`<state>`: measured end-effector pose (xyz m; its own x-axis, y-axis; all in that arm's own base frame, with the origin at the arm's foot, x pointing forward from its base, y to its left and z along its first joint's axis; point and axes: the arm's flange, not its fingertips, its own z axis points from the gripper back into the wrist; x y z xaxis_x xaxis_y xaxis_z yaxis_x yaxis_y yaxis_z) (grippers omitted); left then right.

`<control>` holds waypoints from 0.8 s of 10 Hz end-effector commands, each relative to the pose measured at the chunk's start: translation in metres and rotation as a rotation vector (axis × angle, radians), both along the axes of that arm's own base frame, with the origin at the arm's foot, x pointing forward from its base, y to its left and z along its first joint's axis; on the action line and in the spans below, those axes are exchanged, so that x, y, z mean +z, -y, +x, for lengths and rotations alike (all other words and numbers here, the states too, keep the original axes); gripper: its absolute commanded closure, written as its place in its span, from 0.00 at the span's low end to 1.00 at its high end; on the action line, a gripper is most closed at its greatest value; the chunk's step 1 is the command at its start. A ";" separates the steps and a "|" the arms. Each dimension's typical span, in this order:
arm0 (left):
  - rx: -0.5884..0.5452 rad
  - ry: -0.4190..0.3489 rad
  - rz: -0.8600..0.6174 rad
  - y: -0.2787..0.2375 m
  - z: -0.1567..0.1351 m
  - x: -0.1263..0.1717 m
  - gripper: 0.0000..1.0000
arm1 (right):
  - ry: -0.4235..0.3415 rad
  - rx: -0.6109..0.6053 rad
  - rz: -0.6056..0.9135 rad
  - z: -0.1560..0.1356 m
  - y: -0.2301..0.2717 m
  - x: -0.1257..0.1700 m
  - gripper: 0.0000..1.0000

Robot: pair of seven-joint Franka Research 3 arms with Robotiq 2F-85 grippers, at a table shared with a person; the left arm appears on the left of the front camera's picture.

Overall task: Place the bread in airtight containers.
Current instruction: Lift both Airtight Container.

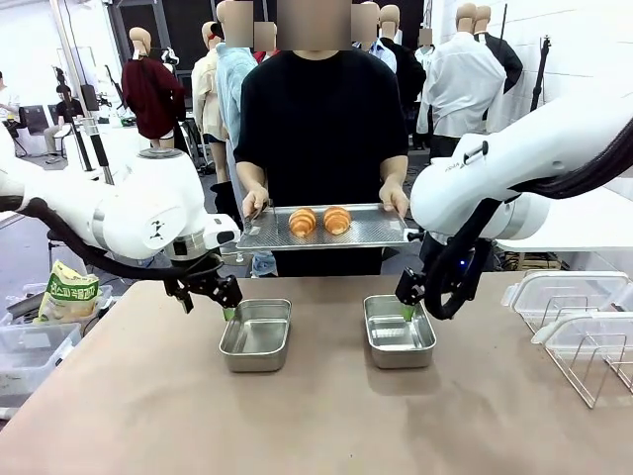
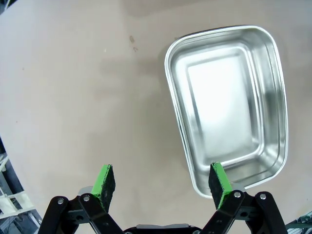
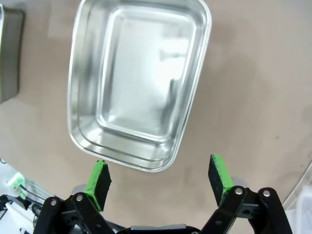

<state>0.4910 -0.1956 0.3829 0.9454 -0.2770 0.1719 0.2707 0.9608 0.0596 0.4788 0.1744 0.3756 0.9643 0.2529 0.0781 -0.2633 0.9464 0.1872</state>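
Observation:
Two golden-brown croissant rolls, the bread (image 1: 319, 221), lie side by side on a perforated steel tray (image 1: 381, 230) that a person holds in both hands at the far side of the table. Two open steel tins stand on the table, without lids: the left tin (image 1: 256, 334) (image 2: 228, 105) and the right tin (image 1: 398, 331) (image 3: 137, 80). Both are empty. My left gripper (image 1: 229, 312) (image 2: 162, 183) hangs open just off the left tin's far-left corner. My right gripper (image 1: 408, 312) (image 3: 159, 176) is open above the right tin's far edge.
Clear plastic tubs (image 1: 569, 297) and a wire rack (image 1: 603, 361) sit at the right edge of the table. A green-and-yellow bag (image 1: 67, 293) lies off the table's left side. In the right wrist view, the edge of the left tin (image 3: 9, 53) shows at the upper left.

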 end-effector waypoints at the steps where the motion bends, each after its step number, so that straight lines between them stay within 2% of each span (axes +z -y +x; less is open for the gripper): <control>1: 0.043 0.019 0.010 0.008 0.013 -0.004 0.00 | 0.016 -0.059 0.023 -0.002 0.003 -0.014 0.00; 2: 0.073 0.020 -0.049 0.009 0.016 -0.006 0.00 | 0.023 -0.079 0.036 -0.002 0.006 -0.017 0.00; 6: 0.118 0.032 -0.096 0.011 0.026 -0.022 0.00 | -0.009 -0.108 0.006 0.013 0.001 -0.034 0.00; 8: 0.136 0.016 -0.108 0.012 0.028 -0.030 0.00 | 0.064 -0.150 -0.008 0.025 0.007 -0.039 0.00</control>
<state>0.5152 -0.2037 0.3553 0.9657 -0.1629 0.2024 0.1708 0.9851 -0.0221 0.4934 0.1663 0.3396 0.9838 0.1483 0.1011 -0.1659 0.9663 0.1966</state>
